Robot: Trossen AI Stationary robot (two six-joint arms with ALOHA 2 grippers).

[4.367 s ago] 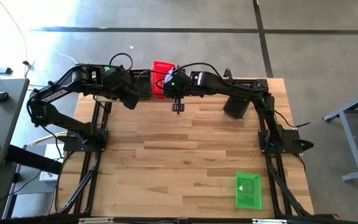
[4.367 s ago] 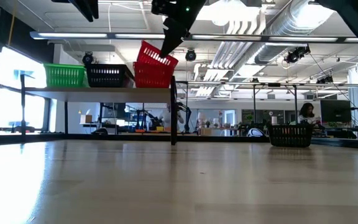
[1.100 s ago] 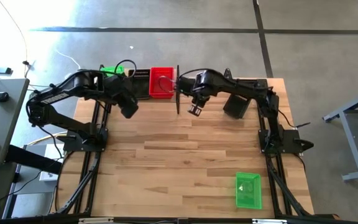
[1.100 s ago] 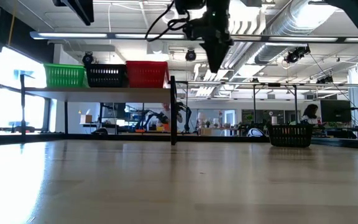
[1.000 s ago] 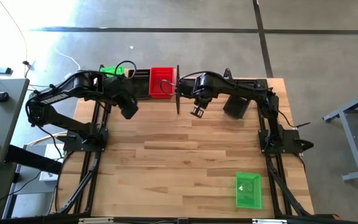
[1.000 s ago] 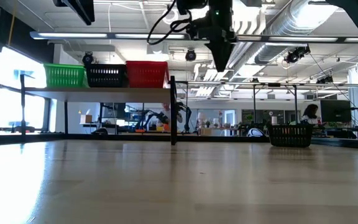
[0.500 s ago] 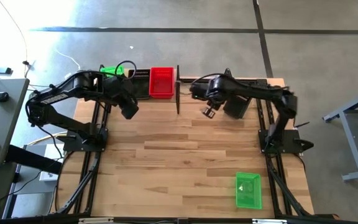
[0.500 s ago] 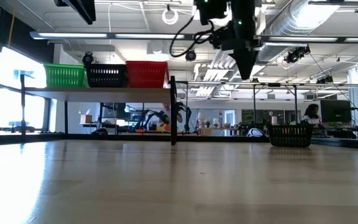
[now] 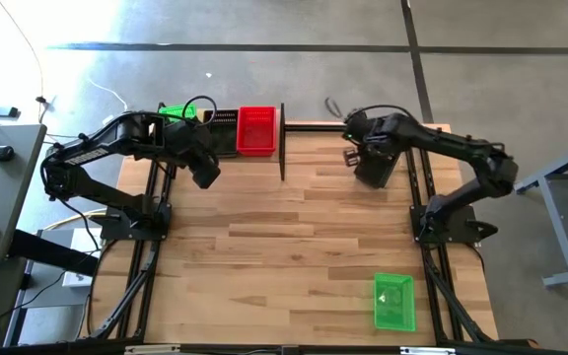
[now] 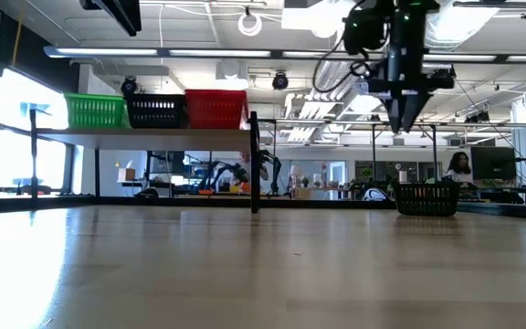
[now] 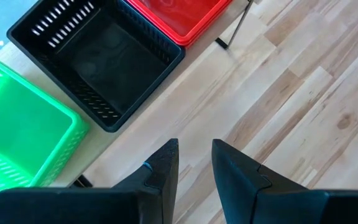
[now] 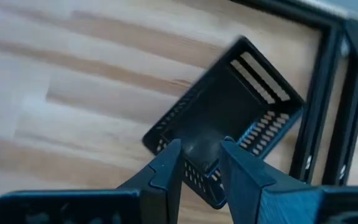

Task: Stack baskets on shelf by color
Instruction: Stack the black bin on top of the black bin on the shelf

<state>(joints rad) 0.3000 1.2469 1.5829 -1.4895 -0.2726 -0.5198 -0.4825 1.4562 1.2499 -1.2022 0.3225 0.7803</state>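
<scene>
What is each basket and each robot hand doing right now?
green basket: upright on the shelf, far end of the row.
black basket: upright on the shelf, middle.
red basket: upright on the shelf, by the post.
black basket on the table: upright, under the right gripper.
green basket on the table: upright, alone.
left gripper: open, empty, beside the shelf.
right gripper: open, empty.

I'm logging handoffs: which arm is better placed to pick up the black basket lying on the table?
The right. Its gripper hangs open just above the black basket, while the left gripper waits by the shelf, away from that basket.
</scene>
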